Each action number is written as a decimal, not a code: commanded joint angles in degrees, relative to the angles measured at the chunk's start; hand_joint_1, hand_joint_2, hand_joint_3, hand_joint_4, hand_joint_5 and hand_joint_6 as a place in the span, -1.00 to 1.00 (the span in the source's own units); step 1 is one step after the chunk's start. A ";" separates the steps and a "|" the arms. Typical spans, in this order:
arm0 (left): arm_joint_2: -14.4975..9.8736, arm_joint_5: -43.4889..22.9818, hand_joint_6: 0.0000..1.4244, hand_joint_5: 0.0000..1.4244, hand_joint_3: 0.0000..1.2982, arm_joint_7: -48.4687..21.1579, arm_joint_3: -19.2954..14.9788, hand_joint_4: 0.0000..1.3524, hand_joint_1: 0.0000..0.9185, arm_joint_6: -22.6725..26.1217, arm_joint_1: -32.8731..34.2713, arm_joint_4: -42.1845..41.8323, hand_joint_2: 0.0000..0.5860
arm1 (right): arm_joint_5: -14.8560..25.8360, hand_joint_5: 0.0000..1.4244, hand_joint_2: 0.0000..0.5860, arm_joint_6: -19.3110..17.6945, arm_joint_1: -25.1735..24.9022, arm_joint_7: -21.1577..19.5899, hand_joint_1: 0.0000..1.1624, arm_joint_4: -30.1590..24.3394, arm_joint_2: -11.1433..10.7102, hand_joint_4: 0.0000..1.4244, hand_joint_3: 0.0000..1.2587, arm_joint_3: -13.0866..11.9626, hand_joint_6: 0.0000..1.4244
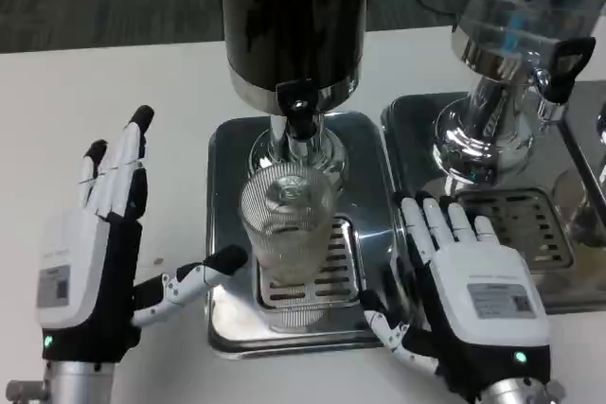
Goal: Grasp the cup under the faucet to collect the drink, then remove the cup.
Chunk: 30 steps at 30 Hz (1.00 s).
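The cup is a clear ribbed tumbler. It stands upright on the slotted drip tray, directly under the black faucet of the dark drink dispenser. The left robot hand is to the left of the cup, its fingers apart and holding nothing; its thumb tip is just beside the lower wall of the cup. The right robot hand lies to the right of the cup on the steel base, also with fingers spread and empty. The cup looks stiff, light and probably slippery, perhaps fragile. I think the best hold is around its middle, from the side, firm but gentle.
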<state>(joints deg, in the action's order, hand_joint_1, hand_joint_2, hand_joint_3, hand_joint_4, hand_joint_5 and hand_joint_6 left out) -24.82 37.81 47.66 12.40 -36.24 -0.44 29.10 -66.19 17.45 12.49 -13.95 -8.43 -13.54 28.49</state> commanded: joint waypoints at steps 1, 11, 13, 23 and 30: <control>-1.69 -3.13 -1.00 -1.00 -1.00 -5.16 -2.75 -1.00 -1.00 -0.04 -1.63 -1.87 -1.00 | -5.49 -1.00 0.03 4.09 -0.65 4.72 -0.37 0.29 0.05 -1.00 -1.00 1.40 -1.00; -5.36 -30.03 -1.00 -1.00 -1.00 -31.75 -6.55 -1.00 -1.00 -13.66 -2.69 -4.16 -0.79 | -3.62 -1.00 -0.02 2.46 -0.25 2.32 -0.37 0.11 0.18 -1.00 -1.00 1.01 -1.00; -6.55 -40.17 -1.00 -1.00 -1.00 -40.73 -6.86 -1.00 -1.00 -15.15 -2.87 -6.92 -0.77 | -3.68 -1.00 -0.03 1.72 -0.19 1.79 -0.37 -0.14 -0.13 -1.00 -1.00 1.16 -1.00; -5.12 -64.54 -0.97 -0.94 -1.00 -68.77 -10.64 -1.00 -1.00 -8.53 -2.86 -15.39 -0.76 | -3.39 -1.00 -0.03 1.42 0.74 0.78 -0.35 -0.10 0.52 -1.00 -1.00 1.30 -1.00; -2.65 -63.86 -0.84 -0.81 -1.00 -78.30 -12.43 -1.00 -1.00 -4.30 0.52 -17.01 -0.71 | -3.58 -1.00 -0.01 1.53 1.48 -0.82 -0.34 -0.65 0.77 -1.00 -1.00 0.96 -1.00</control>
<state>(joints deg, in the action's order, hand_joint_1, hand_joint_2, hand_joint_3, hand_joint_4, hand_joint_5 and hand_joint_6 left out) -28.25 -27.42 -28.20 0.53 -41.86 -2.16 13.17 -69.81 19.08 13.31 -13.04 -8.43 -12.92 29.77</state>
